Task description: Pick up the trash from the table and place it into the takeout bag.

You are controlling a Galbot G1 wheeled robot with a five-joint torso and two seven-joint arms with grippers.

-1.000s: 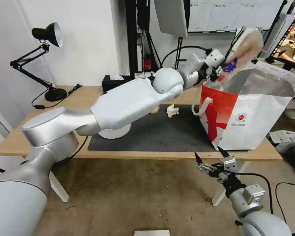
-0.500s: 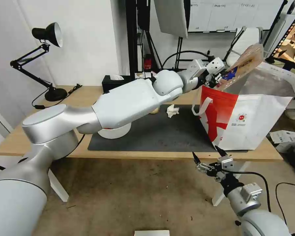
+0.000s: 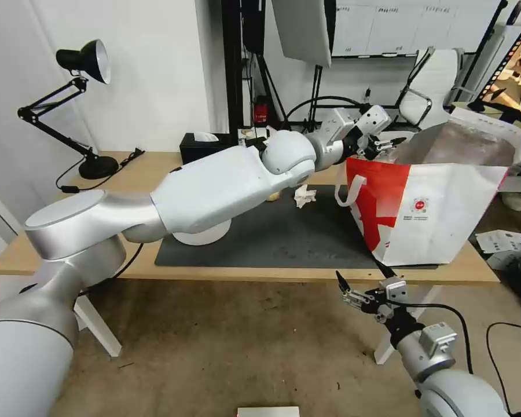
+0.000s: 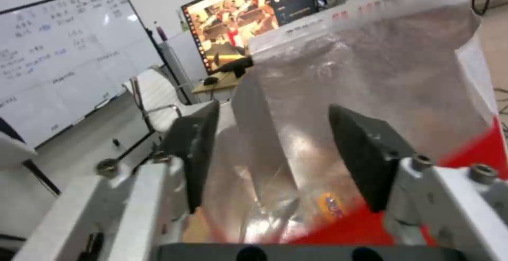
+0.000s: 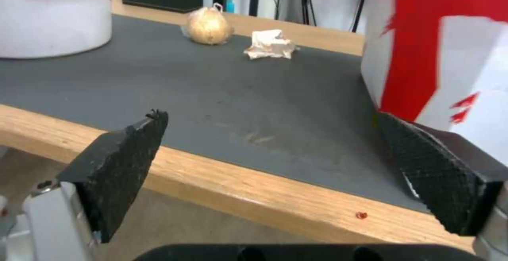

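The red-and-white takeout bag (image 3: 446, 211) stands on the right end of the dark mat (image 3: 278, 237) on the table (image 3: 58, 231). My left gripper (image 3: 391, 142) hovers open and empty at the bag's near rim. Its fingers (image 4: 365, 159) frame the foil lining (image 4: 381, 70). The white bowl (image 3: 205, 233) sits half hidden under my left arm. A crumpled tissue (image 3: 304, 196) and the knotted beige bag (image 5: 208, 26) lie mid-mat. My right gripper (image 3: 360, 274) is open below the table's front edge. Its wrist view shows the bowl (image 5: 53, 18), tissue (image 5: 271, 45) and takeout bag (image 5: 450, 54).
A black desk lamp (image 3: 87, 61) stands at the table's back left and a black tissue box (image 3: 200, 145) at the back edge. Stands, a chair and a screen (image 3: 518, 63) crowd the space behind the bag. Papers (image 3: 506, 240) lie on the floor at right.
The flat packet held over the bag has left my left gripper, whose fingers are now open and lower at the rim. The bag has shifted. My right gripper drifted slightly left.
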